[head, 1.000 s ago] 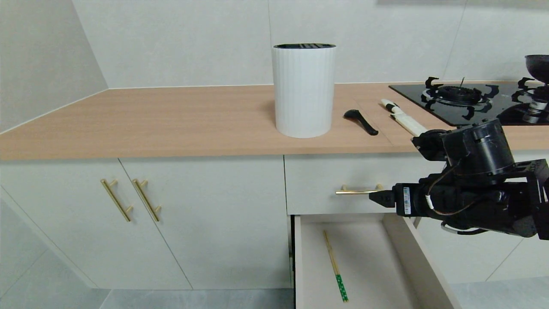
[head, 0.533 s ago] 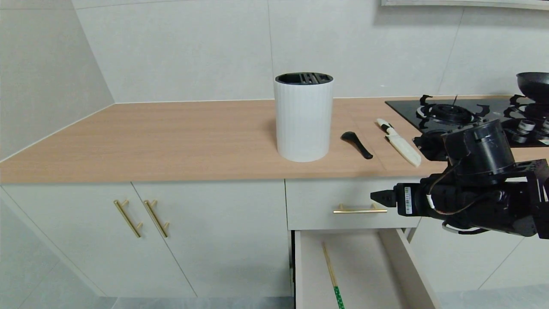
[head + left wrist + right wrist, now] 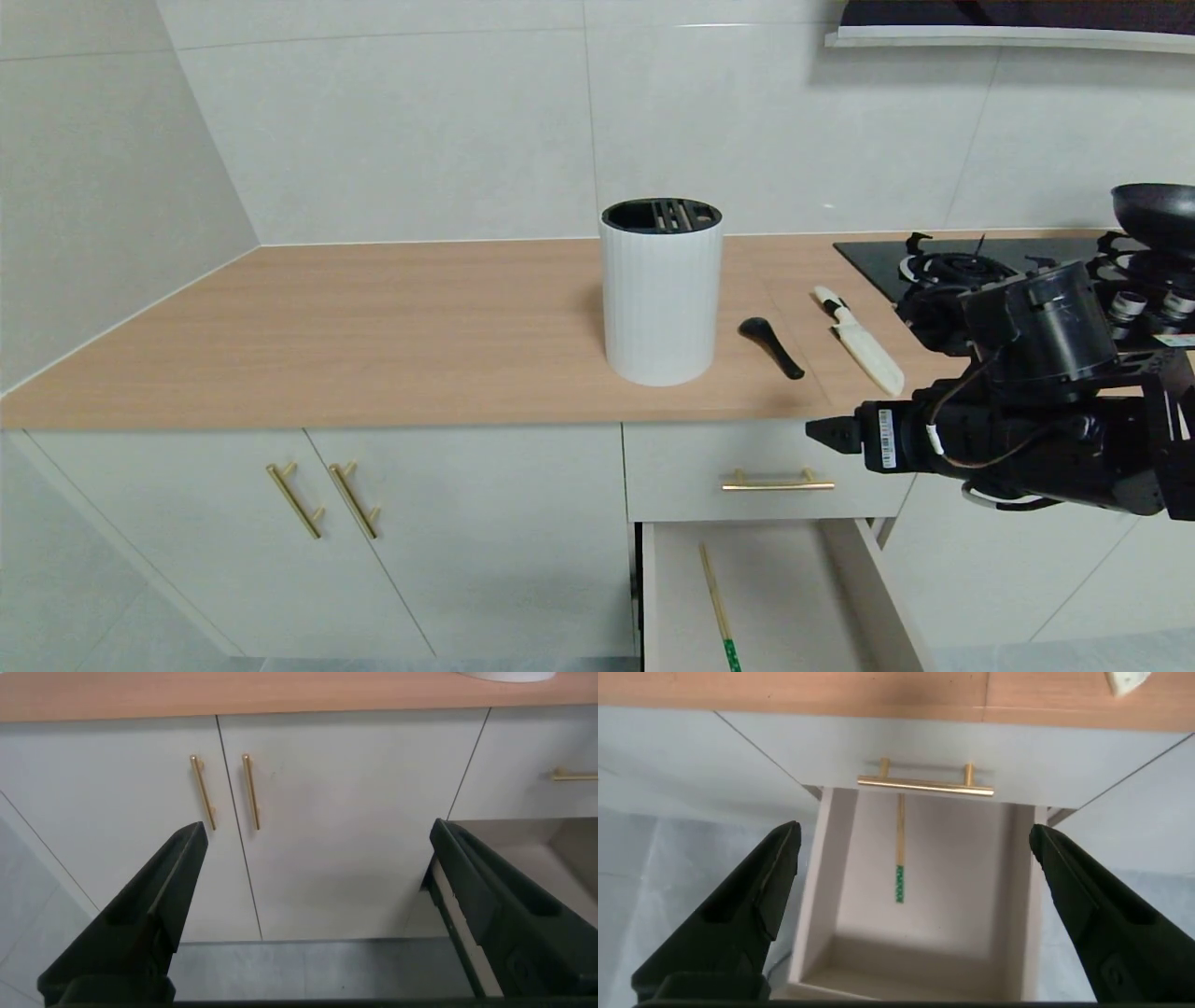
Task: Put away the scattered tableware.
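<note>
Drawer (image 3: 794, 607) open, chopsticks (image 3: 717, 607) inside, knife (image 3: 864, 345) on counter (image 3: 420, 327).
Right gripper (image 3: 912, 833) hangs above the drawer, jaws apart; left gripper (image 3: 317, 829) likewise spread.

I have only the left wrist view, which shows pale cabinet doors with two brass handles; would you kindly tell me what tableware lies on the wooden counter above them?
Observer: A black spoon and a white knife lie side by side on the wooden counter, to the right of the tall white ribbed holder.
Operator: Thank you. Does the open drawer hold anything?
Observer: Wooden chopsticks with a green end lie on the floor of the open drawer.
Operator: And where is the right gripper?
Observer: The right gripper is open and empty, out in front of the cabinet above the open drawer.
</note>
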You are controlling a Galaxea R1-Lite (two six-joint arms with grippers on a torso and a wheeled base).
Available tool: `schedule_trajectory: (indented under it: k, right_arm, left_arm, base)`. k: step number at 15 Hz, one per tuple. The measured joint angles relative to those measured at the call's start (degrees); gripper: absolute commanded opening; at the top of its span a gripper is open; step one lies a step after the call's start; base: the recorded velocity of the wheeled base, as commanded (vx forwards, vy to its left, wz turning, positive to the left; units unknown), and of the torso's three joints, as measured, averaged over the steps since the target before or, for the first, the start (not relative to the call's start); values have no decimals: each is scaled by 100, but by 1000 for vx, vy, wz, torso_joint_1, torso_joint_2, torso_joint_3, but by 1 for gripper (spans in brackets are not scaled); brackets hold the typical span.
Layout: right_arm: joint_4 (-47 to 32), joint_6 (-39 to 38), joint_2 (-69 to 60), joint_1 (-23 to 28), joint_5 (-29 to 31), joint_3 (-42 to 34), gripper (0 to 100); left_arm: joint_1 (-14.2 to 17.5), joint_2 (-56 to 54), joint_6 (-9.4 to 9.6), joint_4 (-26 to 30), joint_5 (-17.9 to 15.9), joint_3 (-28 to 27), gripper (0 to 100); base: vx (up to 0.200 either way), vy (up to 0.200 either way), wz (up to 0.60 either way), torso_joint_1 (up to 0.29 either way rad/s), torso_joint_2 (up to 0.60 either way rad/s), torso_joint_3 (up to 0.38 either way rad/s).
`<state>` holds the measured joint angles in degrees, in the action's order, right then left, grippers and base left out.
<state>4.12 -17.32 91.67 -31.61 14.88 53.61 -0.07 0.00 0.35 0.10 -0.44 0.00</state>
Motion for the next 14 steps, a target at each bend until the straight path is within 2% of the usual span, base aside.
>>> schedule_trajectory:
  k: [2,4,9,14]
  right_arm:
    - [107,282,46,100,-13,77,100]
    - [614,646,238,315,-50,369,100]
    - [1070,1098,1287,706,-107,1758,100]
    - [1230,1114,2068,778,-222,1907,100]
  left_arm:
    - [-4,0,0,0,0,0,100]
    - [-2,0,-2,0,0,0,100]
    - [-4,0,-2,0,0,0,100]
    - [-2,0,-2,0,0,0,100]
  base:
    - [0,0,0,0,0,0]
    - [0,0,0,0,0,0]
    - [0,0,0,0,0,0]
    - [0,0,0,0,0,0]
